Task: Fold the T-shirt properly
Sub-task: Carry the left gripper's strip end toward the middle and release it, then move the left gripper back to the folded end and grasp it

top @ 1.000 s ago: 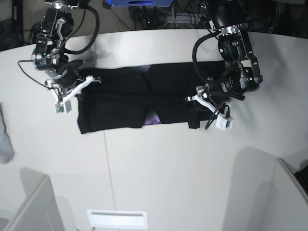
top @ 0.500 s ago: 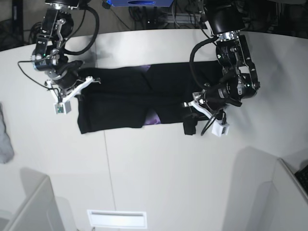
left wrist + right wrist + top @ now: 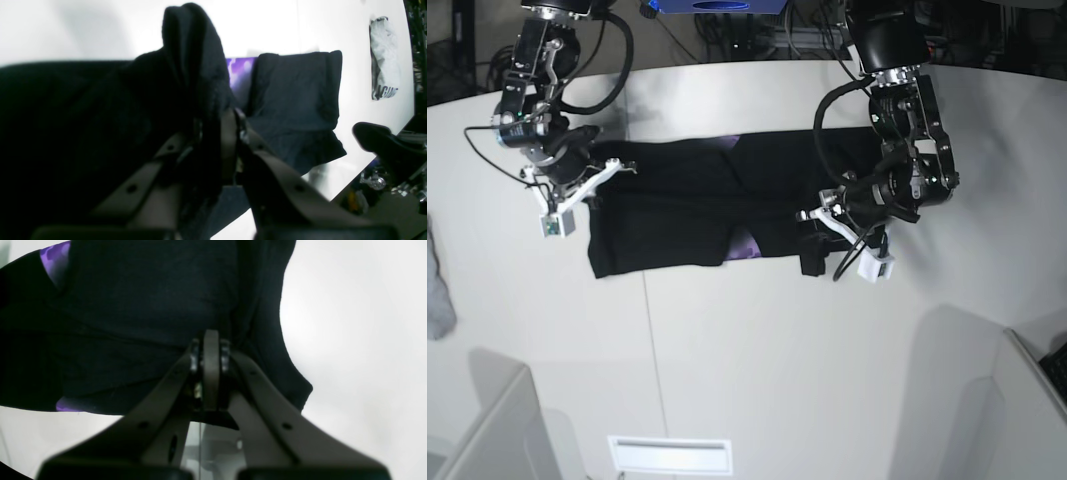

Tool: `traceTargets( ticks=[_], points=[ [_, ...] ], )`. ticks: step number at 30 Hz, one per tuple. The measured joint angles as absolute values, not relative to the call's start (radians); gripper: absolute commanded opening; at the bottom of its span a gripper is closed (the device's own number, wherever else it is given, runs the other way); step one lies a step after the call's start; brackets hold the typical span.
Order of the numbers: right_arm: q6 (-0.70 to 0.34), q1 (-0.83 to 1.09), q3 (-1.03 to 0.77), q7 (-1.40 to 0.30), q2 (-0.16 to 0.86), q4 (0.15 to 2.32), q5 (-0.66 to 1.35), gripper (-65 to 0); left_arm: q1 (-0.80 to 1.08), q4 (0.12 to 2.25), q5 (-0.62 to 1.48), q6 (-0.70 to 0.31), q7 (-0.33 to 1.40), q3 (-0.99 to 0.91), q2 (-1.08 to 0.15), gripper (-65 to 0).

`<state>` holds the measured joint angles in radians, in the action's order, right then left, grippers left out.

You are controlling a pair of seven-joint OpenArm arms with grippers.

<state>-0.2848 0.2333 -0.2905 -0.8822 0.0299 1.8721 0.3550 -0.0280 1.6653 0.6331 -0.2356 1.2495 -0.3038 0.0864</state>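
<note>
The black T-shirt [image 3: 677, 210] lies spread across the white table, with a bit of purple print [image 3: 745, 246] showing at its front edge. My left gripper [image 3: 813, 222] is shut on the shirt's right end and holds it lifted over the shirt; in the left wrist view [image 3: 213, 128] a bunch of black cloth [image 3: 193, 50] rises from the shut jaws. My right gripper [image 3: 601, 173] is shut above the shirt's left edge. The right wrist view [image 3: 206, 348] shows its jaws shut above the black cloth [image 3: 150, 290].
A small grey cloth [image 3: 435, 290] lies at the table's left edge; it also shows in the left wrist view [image 3: 383, 56]. Grey partitions [image 3: 487, 420] stand at the near corners. Bare white table [image 3: 777, 360] lies in front of the shirt.
My left gripper has moved a little toward the shirt's middle with the shirt's right end in it, carrying that end over the shirt. The right arm has not moved.
</note>
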Motion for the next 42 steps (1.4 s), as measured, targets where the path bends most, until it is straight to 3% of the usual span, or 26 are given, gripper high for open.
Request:
traceTargets(
  ticks=[6, 11, 21, 26, 29, 30, 33, 34, 38, 40, 42],
  points=[
    [-0.285, 0.234, -0.290, -0.882, 0.030, 1.872, 0.355, -65.0, -0.027, 1.598, 0.634, -0.238, 1.249, -0.292, 0.089, -35.9],
    [-0.285, 0.233, -0.290, -0.882, 0.030, 1.872, 0.355, -65.0, -0.031, 1.594, 0.637, -0.239, 1.249, -0.200, 0.094, -24.5],
    [-0.285, 0.233, -0.290, -0.882, 0.030, 1.872, 0.355, -65.0, -0.111, 1.510, 0.691, -0.239, 1.247, -0.118, 0.144, -23.7],
    [-0.287, 0.201, -0.320, -0.885, 0.029, 1.872, 0.360, -65.0, -0.110, 1.555, 0.825, -0.239, 1.254, -0.234, 0.114, -24.0],
    [-0.286, 0.164, -0.353, -0.896, 0.037, 1.872, 0.350, -65.0, -0.082, 1.572, 0.817, -0.237, 1.242, -0.354, 0.015, -28.3],
    [-0.286, 0.147, -0.353, -0.930, 0.039, 1.872, 0.350, -65.0, -0.057, 1.589, 0.813, -0.236, 1.246, -0.386, -0.021, -33.7],
    [-0.289, 0.071, -0.352, -1.018, 0.038, 1.859, 0.361, -64.5, 0.012, 1.654, 0.808, -0.239, 1.259, -0.469, -0.113, -58.6],
    [-0.288, 0.039, -0.352, -1.042, 0.038, 1.840, 0.360, -54.0, 0.031, 1.676, 0.816, -0.239, 1.256, -0.498, -0.137, -65.0],
    [-0.326, -0.059, -0.390, -1.141, 0.038, 1.721, 0.355, -24.5, 0.111, 1.731, 0.816, -0.239, 1.246, -0.647, -0.215, -65.0],
    [-0.419, -0.093, -0.417, -1.171, 0.037, 1.666, 0.354, -18.9, 0.160, 1.736, 0.810, -0.238, 1.245, -0.726, -0.236, -65.0],
    [-0.505, -0.129, -0.453, -1.192, 0.035, 1.594, 0.360, -20.0, 0.208, 1.739, 0.802, -0.239, 1.251, -0.782, -0.253, -65.0]
  ],
)
